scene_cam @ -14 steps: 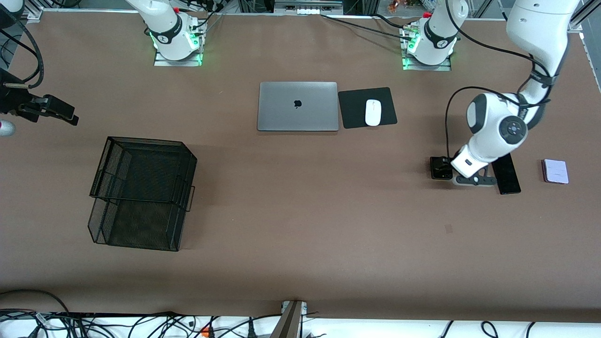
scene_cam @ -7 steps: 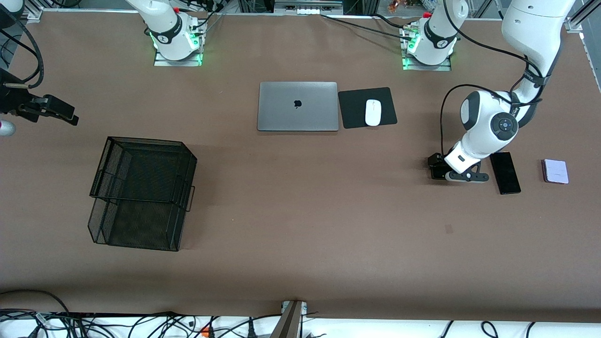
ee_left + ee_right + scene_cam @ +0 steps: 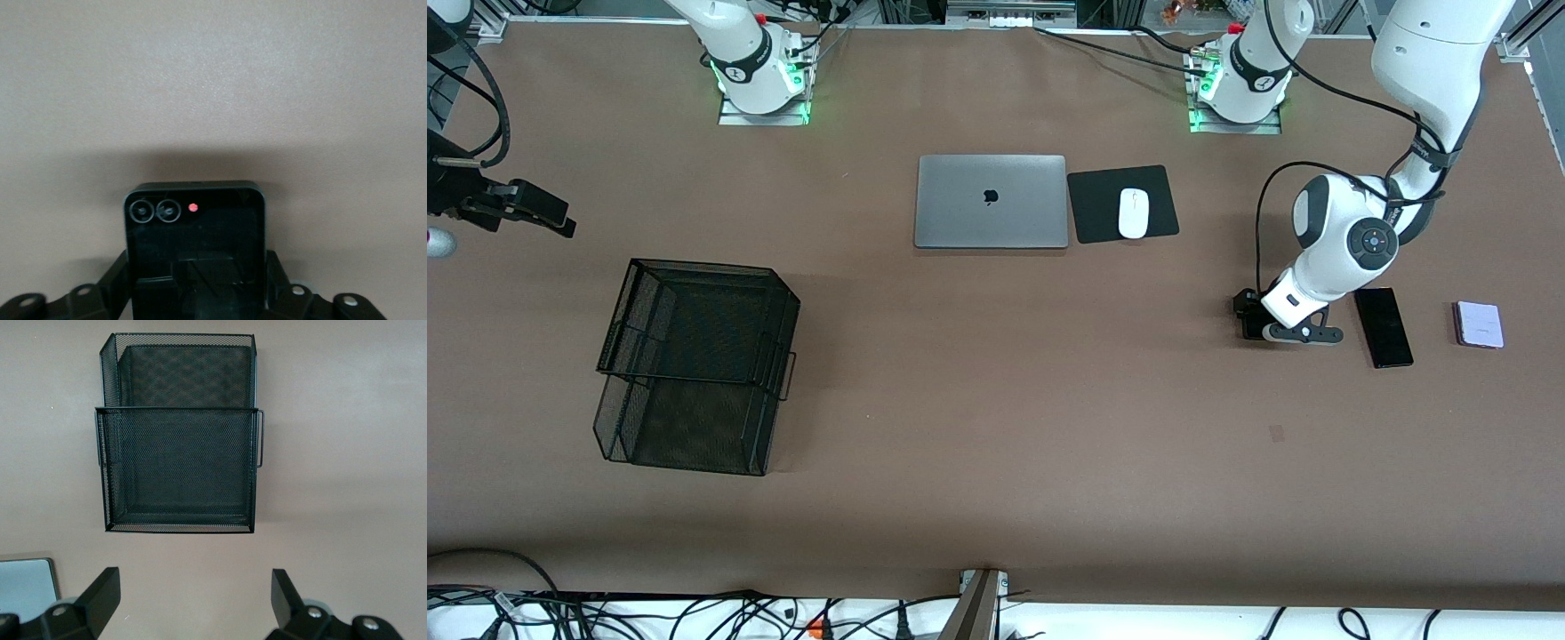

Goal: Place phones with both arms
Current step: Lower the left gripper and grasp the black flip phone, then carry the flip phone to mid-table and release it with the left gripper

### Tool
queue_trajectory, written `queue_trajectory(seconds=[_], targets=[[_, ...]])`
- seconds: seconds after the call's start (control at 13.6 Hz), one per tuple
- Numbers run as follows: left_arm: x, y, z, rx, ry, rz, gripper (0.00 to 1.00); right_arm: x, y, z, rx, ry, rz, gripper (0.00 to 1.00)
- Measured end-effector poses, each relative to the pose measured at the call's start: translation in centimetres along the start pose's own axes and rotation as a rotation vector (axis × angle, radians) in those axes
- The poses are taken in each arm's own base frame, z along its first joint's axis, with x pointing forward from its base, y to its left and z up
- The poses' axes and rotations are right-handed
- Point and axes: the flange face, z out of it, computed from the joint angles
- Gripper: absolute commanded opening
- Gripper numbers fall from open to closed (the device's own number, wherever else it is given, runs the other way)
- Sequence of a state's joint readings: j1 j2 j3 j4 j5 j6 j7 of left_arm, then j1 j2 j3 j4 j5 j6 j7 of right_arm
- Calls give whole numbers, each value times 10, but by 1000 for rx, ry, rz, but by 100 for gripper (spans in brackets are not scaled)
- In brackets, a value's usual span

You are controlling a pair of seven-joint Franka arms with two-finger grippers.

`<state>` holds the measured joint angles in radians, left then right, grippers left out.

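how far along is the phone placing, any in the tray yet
None placed: the mesh tray holds no phone. In hand: the left gripper is shut on the black flip phone, on the table. Left: slab phone, lavender flip phone. The right gripper waits open.

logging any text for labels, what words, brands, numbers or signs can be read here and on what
No readable words or numbers anywhere.
Apple logo, a sign with no lettering: on the lid of the closed grey laptop.
Dark bands on both arm bases carry small white marks: too small to read.
Black flip phone between the left end effector's fingers: two lenses and a red dot, no text.
Slab phone, lavender flip phone, mouse, mesh tray: no markings visible.
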<state>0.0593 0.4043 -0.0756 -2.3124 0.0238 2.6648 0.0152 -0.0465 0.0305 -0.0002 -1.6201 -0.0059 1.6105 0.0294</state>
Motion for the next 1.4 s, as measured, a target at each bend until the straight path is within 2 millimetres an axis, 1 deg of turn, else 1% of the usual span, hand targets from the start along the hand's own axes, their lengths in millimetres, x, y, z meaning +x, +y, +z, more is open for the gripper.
queue_trajectory(seconds=[0.07, 0.15, 0.22, 0.37, 0.44, 0.52, 0.59, 0.66, 0.74, 0.81, 0.88, 0.96, 1.03, 1.1, 1.18, 1.25, 1.33, 1.4], targets=[[2, 3, -2, -1, 8, 6, 39, 0, 0, 0, 0, 0, 0, 100], [7, 11, -9, -6, 25, 20, 41, 0, 0, 0, 0, 0, 0, 100], [15, 25, -23, -13, 49, 45, 41, 0, 0, 0, 0, 0, 0, 100], [37, 64, -66, -27, 59, 105, 41, 0, 0, 0, 0, 0, 0, 100], [51, 90, -92, -36, 49, 139, 41, 0, 0, 0, 0, 0, 0, 100], [64, 123, -118, -47, 35, 167, 40, 0, 0, 0, 0, 0, 0, 100], [74, 163, -139, -58, 19, 189, 40, 0, 0, 0, 0, 0, 0, 100], [81, 206, -152, -70, 11, 197, 41, 0, 0, 0, 0, 0, 0, 100], [82, 253, -152, -84, 5, 189, 40, 0, 0, 0, 0, 0, 0, 100], [77, 305, -141, -97, -7, 165, 41, 0, 0, 0, 0, 0, 0, 100], [65, 357, -122, -105, -31, 130, 44, 0, 0, 0, 0, 0, 0, 100], [48, 405, -99, -107, -57, 99, 47, 0, 0, 0, 0, 0, 0, 100], [32, 446, -75, -115, -67, 79, 47, 0, -1, 0, 0, 0, -1, 100], [19, 477, -55, -140, -52, 62, 51, 0, -1, 0, 0, 0, -1, 100], [12, 497, -37, -171, -27, 40, 94, 0, -1, 0, 0, 0, -1, 100], [10, 504, -24, -188, -17, 18, 100, 0, -1, 0, 1, 0, -1, 100], [12, 504, -19, -193, -14, 5, 100, 0, -1, 0, 1, 0, -1, 100], [18, 500, -21, -191, -11, -7, 100, 0, -1, 0, 1, 0, -1, 100]])
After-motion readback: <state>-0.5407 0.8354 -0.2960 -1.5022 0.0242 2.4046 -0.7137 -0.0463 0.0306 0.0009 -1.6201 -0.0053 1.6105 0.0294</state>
